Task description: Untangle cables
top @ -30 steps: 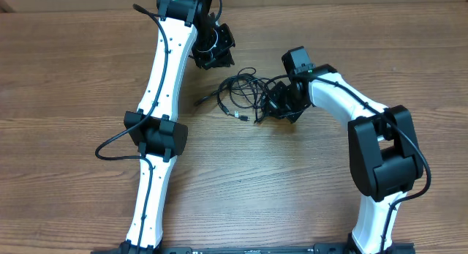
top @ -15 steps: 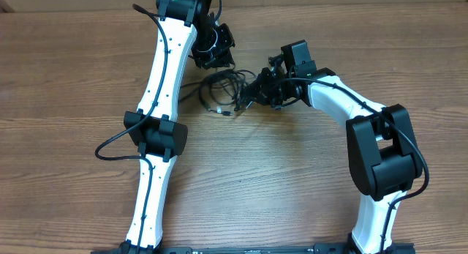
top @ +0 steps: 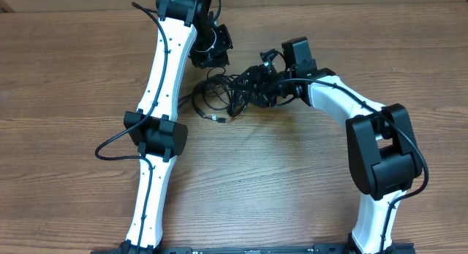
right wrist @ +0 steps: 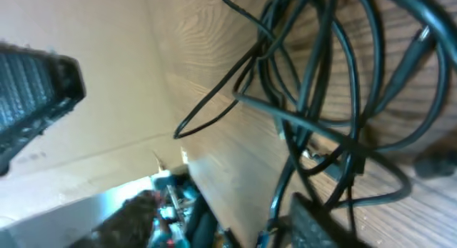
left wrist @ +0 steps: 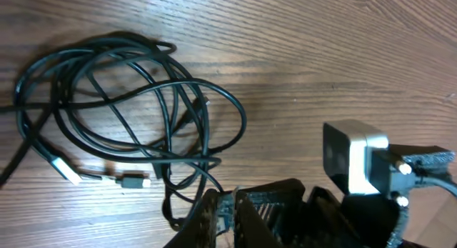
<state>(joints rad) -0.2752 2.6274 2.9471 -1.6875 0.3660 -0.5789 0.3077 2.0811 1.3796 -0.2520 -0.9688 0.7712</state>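
A tangle of black cables (top: 223, 96) lies on the wooden table between my two arms; in the left wrist view the cables (left wrist: 128, 112) spread as overlapping loops, with two plug ends (left wrist: 68, 171) at the left. My left gripper (top: 212, 50) sits just behind the tangle. Its fingers (left wrist: 214, 223) are pressed together, holding nothing. My right gripper (top: 256, 84) reaches into the tangle's right side. It (right wrist: 186, 144) stands open, and several strands (right wrist: 314, 98) cross between its spread fingers.
The left arm's white forearm (top: 157, 86) runs along the left of the tangle. The right arm's wrist camera (left wrist: 353, 159) is close to my left gripper. The table's back edge (top: 365, 1) is just behind. An arm's own black lead (top: 110, 148) loops at the left.
My right gripper has moved up and left, dragging the tangle toward the left arm, and has gone from shut to open. The left gripper has stayed in place.
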